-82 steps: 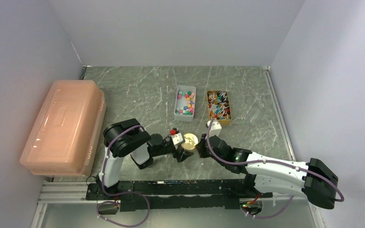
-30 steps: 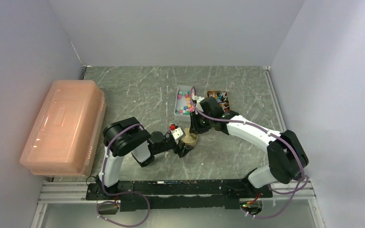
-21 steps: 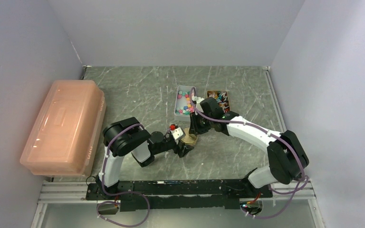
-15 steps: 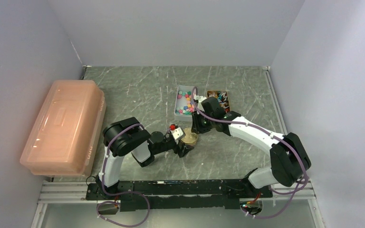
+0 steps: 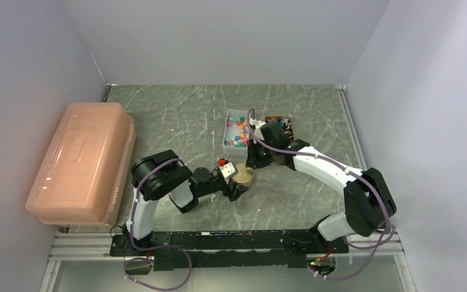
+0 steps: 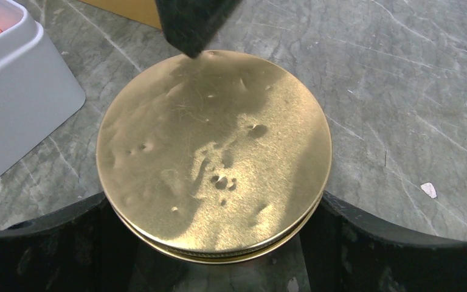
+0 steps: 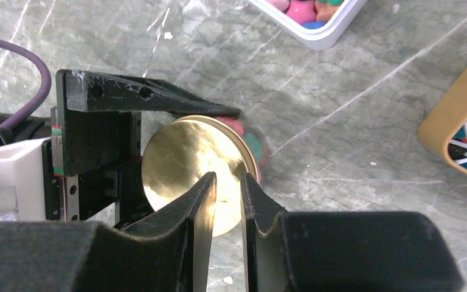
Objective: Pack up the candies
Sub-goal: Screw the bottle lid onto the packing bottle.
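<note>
The candies (image 5: 238, 132) lie in a white tray (image 5: 227, 137) at mid table; a few more (image 7: 252, 145) show through the glass of a jar (image 5: 242, 177) under a gold lid (image 6: 213, 152). My left gripper (image 5: 237, 184) is shut on the jar, one finger on each side below the lid (image 7: 196, 164). My right gripper (image 7: 227, 182) hangs just above and beyond the lid's far edge; its jaws are almost together with a narrow empty gap. It also shows in the top view (image 5: 255, 159), and its tip shows in the left wrist view (image 6: 188, 24).
A tan box (image 5: 281, 126) of wrapped sweets stands right of the tray, partly under my right arm. A large pink lidded bin (image 5: 82, 161) fills the table's left side. The white tray's corner (image 6: 18, 91) is close to the jar.
My right arm swung from the right side of the jar round to its far side, then drifted slightly right and away from the lid. The left gripper and jar moved slightly toward the back, then stayed put.
</note>
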Robot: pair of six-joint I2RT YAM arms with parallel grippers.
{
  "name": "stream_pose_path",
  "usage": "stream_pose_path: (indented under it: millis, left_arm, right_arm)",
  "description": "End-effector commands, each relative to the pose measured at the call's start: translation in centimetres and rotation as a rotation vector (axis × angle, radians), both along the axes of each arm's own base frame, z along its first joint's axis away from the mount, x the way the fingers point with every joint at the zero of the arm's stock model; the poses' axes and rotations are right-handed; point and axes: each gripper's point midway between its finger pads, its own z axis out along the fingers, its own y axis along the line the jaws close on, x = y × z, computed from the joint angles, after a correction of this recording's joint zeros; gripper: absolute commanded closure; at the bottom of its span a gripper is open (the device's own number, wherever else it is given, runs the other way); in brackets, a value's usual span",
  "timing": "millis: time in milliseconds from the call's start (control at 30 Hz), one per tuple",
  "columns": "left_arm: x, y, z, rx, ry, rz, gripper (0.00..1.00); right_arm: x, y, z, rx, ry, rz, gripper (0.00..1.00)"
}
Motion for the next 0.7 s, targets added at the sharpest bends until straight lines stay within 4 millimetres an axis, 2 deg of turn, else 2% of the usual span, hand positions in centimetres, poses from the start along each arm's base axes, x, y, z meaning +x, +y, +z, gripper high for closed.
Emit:
stream_pose_path:
  millis: [0,133,267,533,667]
  left_arm:
    - [-2.7,2.6,-6.7,0.197,0.221,-0.004,0.71]
    - [-2.8,2.7,-6.6,0.195,0.218,-0.003,0.71]
    - [-2.8,2.7,-6.7,0.195,0.222,-0.004,0.71]
    - [-2.7,2.7,-6.5,0.197,0.215,-0.001,0.71]
    - [-2.7,2.8,-6.5,0.197,0.216,0.0,0.71]
  right_arm:
    - [-0.6,0.8,-0.6,0.039,0.015,0.037,0.75]
    - [-0.6,0.5,-1.4,0.025,0.022,0.023,0.75]
    - [-0.2,0.5,-0.9,0.021,0.006,0.01,0.75]
    - [-0.9,1.7,2.1,-0.022,-0.093,0.04,0.76]
    - [-1.1,2.3,3.1,-0.053,-0.138,0.036,0.81]
